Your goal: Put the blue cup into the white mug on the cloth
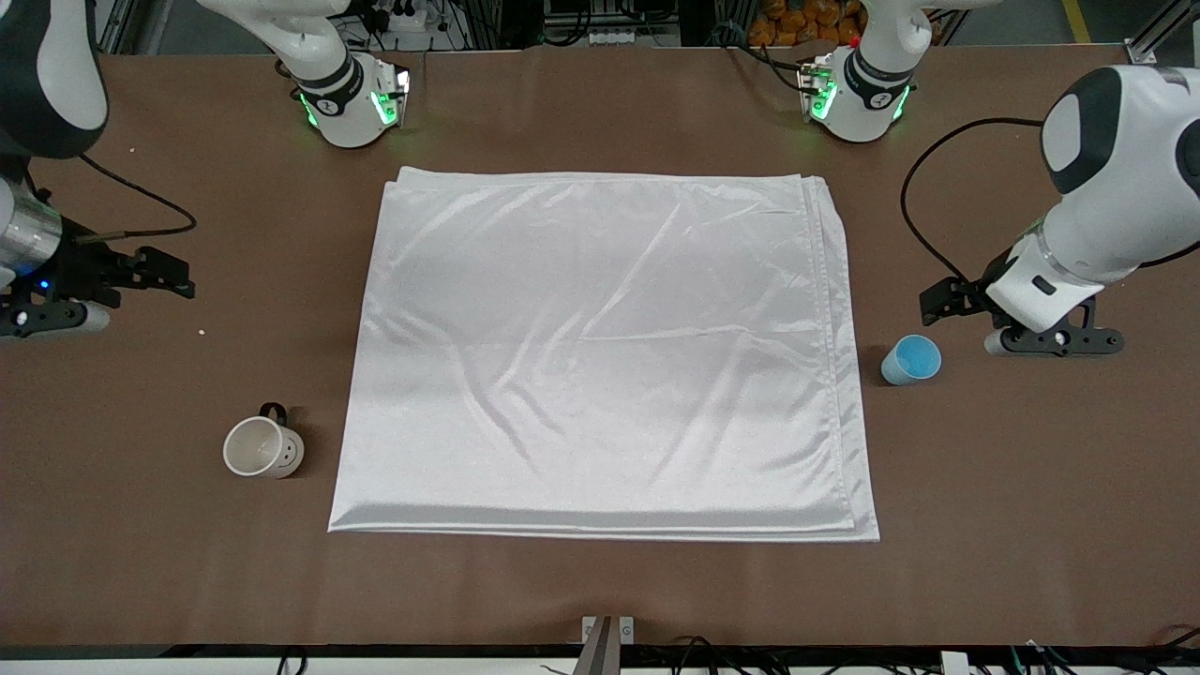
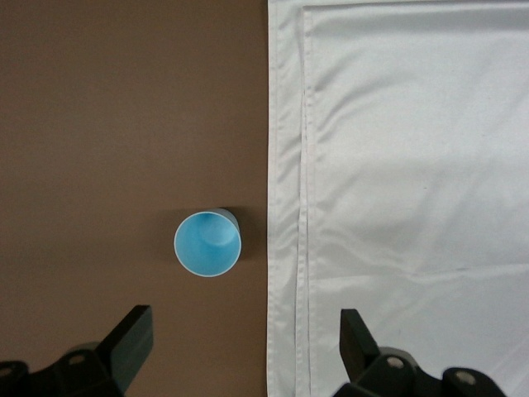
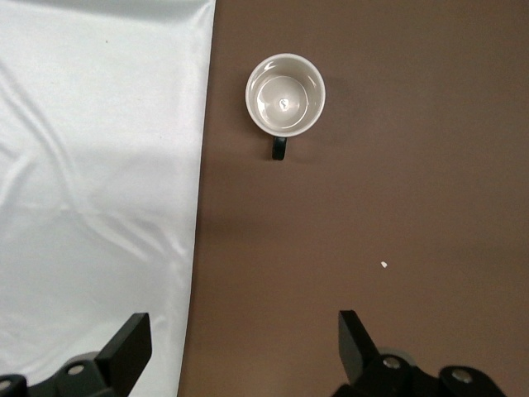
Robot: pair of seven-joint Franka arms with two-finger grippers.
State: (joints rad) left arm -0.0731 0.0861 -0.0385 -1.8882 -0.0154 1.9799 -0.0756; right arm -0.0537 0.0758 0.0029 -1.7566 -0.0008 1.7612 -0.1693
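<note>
Left hand [image 2: 240,351] and right hand [image 3: 240,351] wide open.

blue cup [image 1: 910,360]: one
white mug [image 1: 262,447]: one
cloth [image 1: 605,352]: one, big and white
arms: two
end effectors: two, the left end effector [image 1: 975,305] and the right end effector [image 1: 164,272]

Glossy satin-like cloth [image 1: 600,356], wrinkled, folded in layers. Matt brown surface [image 1: 984,525], smooth, paper-like. Off-white mug [image 1: 262,447], glazed ceramic look, black handle. Light-blue cup [image 1: 911,360], smooth, plastic-looking. Matt black fingers [image 2: 132,341] on left tool [image 2: 244,343].
</note>
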